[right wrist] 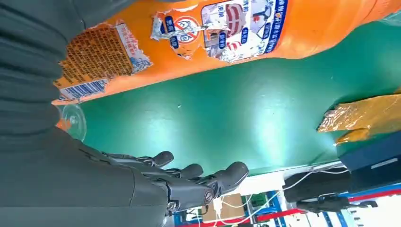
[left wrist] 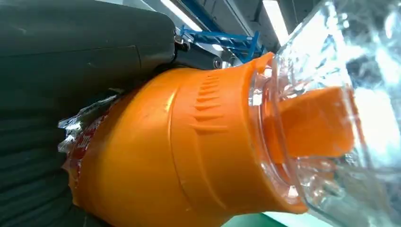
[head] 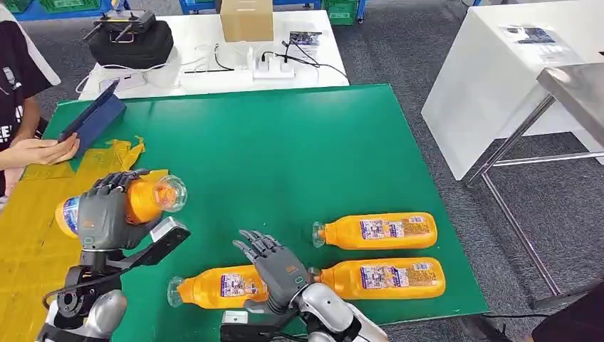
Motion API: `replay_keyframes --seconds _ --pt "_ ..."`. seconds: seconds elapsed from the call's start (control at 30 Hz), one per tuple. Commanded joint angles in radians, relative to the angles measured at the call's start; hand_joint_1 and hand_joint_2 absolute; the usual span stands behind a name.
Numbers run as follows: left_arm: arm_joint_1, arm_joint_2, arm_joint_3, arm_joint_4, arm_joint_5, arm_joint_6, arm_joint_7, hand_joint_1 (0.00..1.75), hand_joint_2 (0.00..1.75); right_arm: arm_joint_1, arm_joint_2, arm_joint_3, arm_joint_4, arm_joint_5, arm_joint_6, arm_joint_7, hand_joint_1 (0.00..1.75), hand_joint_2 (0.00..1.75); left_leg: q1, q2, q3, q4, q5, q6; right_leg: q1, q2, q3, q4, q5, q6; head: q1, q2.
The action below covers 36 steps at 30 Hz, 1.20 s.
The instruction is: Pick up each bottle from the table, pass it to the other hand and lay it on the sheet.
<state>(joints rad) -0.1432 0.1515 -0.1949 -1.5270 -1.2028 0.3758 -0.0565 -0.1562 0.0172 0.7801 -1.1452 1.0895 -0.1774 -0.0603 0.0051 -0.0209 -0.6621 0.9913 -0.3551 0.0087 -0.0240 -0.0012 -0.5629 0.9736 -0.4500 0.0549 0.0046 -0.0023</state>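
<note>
Left robot hand (head: 107, 214) wraps the held bottle (head: 142, 199) over the yellow sheet (head: 28, 249). Right robot hand (head: 274, 267) is empty, fingers spread, over a bottle on the counter (head: 285, 157). Bottles look rigid, full, smooth; grasp mid-body.

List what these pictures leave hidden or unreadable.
- Held bottle: head view, its middle is covered by the left hand.
- Nearest bottle: its base end sits behind the right hand.
- Bottle labels: too small to read.
- Person: cut off by the edge.
</note>
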Motion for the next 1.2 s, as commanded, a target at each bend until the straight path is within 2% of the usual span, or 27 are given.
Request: replay_keyframes --seconds 0.03,0.13,0.27,0.4,0.53,0.63,0.83,0.97,1.0,1.03,1.07,1.1,1.13,1.17,1.2 --pt "-0.09 0.045 0.008 0.105 -0.135 -0.027 0.088 1.75 1.75 -0.012 -0.059 0.069 0.004 0.036 0.048 0.046 0.0 1.75 0.001 0.0 0.002 0.0 -0.001 0.0 0.001 -0.001 0.003 0.0 -0.001 -0.002 0.0 0.0" --pt "-0.184 0.071 -0.04 0.231 -0.238 -0.103 0.127 1.75 1.75 -0.023 -0.085 0.114 0.028 0.043 0.072 0.055 0.0 1.75 0.002 -0.002 0.003 0.001 -0.001 -0.001 0.002 -0.003 0.004 0.0 -0.002 -0.003 0.0 0.0" --pt "-0.295 0.041 -0.129 0.451 -0.353 -0.183 0.192 1.75 1.75 -0.04 -0.091 0.152 0.008 0.019 0.091 0.038 0.0 1.75 0.001 -0.004 0.003 -0.001 0.001 -0.001 0.001 -0.006 0.003 -0.001 -0.001 -0.002 0.0 0.0" --pt "-0.355 -0.002 -0.206 0.699 -0.355 -0.226 0.235 1.75 1.75 -0.089 -0.079 0.196 0.085 0.099 0.12 0.144 0.0 1.75 0.0 -0.003 0.005 -0.001 0.001 0.0 0.001 -0.004 0.005 -0.001 -0.001 -0.002 0.0 0.0" --pt "-0.374 -0.033 -0.217 0.852 -0.339 -0.206 0.264 1.75 1.75 -0.123 -0.051 0.21 0.201 0.178 0.119 0.21 0.0 1.75 0.0 0.001 0.006 -0.002 0.0 0.0 0.001 -0.001 0.012 -0.003 0.001 -0.002 0.0 0.0" --pt "-0.415 -0.05 -0.225 0.943 -0.343 -0.228 0.28 1.75 1.75 -0.148 -0.031 0.218 0.271 0.184 0.136 0.207 0.0 1.75 0.001 0.0 0.006 0.0 0.001 0.001 0.002 -0.002 0.014 -0.002 0.002 -0.004 0.0 0.0" --pt "-0.466 -0.092 -0.195 1.044 -0.31 -0.258 0.301 1.75 1.75 -0.178 -0.005 0.225 0.359 0.193 0.143 0.207 0.0 1.75 0.002 0.001 0.004 0.0 0.002 0.001 0.002 -0.002 0.001 -0.001 0.003 -0.004 0.0 0.0" --pt "-0.475 -0.102 -0.178 1.077 -0.297 -0.27 0.328 1.75 1.75 -0.183 0.008 0.216 0.386 0.199 0.132 0.226 0.0 1.75 0.001 0.002 0.009 -0.001 0.002 0.0 0.002 0.0 0.006 -0.001 0.003 -0.004 0.0 0.0" --pt "-0.487 -0.115 -0.175 1.084 -0.296 -0.278 0.345 1.61 1.75 -0.199 0.032 0.215 0.395 0.205 0.129 0.231 0.0 1.75 0.002 0.001 0.01 -0.001 0.003 -0.001 0.002 -0.001 0.007 -0.001 0.003 -0.005 0.0 0.0" --pt "-0.493 -0.122 -0.171 1.086 -0.293 -0.294 0.358 0.19 1.75 -0.205 0.045 0.211 0.391 0.212 0.137 0.249 0.16 1.75 0.001 0.001 0.012 -0.001 0.003 -0.001 0.002 -0.001 0.008 -0.001 0.002 -0.005 0.0 0.0" --pt "-0.494 -0.123 -0.168 1.082 -0.292 -0.306 0.372 0.0 1.75 -0.21 0.052 0.204 0.382 0.213 0.145 0.255 0.47 1.75 0.002 0.002 0.011 0.0 0.003 -0.001 0.003 -0.001 0.008 -0.001 0.003 -0.006 0.0 0.0" --pt "-0.489 -0.124 -0.161 1.069 -0.292 -0.278 0.393 0.0 1.75 -0.208 0.054 0.193 0.376 0.217 0.151 0.268 0.59 1.75 0.002 0.001 0.012 0.0 0.004 -0.002 0.002 -0.001 0.008 0.0 0.003 -0.006 0.0 0.0" --pt "-0.489 -0.124 -0.161 1.069 -0.292 -0.278 0.393 0.0 1.75 -0.208 0.054 0.193 0.376 0.217 0.151 0.268 1.1 1.75 0.002 0.002 0.012 0.0 0.004 -0.002 0.002 0.0 0.007 0.0 0.003 -0.006 0.0 0.0" --pt "-0.491 -0.13 -0.151 1.062 -0.284 -0.268 0.398 0.0 1.75 -0.208 0.05 0.187 0.374 0.216 0.154 0.269 1.1 1.75 0.002 0.001 0.011 -0.001 0.005 -0.002 0.002 -0.001 0.007 0.0 0.004 -0.007 0.0 0.0" --pt "-0.492 -0.131 -0.147 1.06 -0.281 -0.266 0.399 0.0 1.75 -0.207 0.049 0.183 0.374 0.216 0.157 0.269 1.45 1.75 0.002 0.001 0.011 -0.001 0.006 -0.002 0.003 -0.001 0.007 0.0 0.005 -0.008 0.0 0.0"
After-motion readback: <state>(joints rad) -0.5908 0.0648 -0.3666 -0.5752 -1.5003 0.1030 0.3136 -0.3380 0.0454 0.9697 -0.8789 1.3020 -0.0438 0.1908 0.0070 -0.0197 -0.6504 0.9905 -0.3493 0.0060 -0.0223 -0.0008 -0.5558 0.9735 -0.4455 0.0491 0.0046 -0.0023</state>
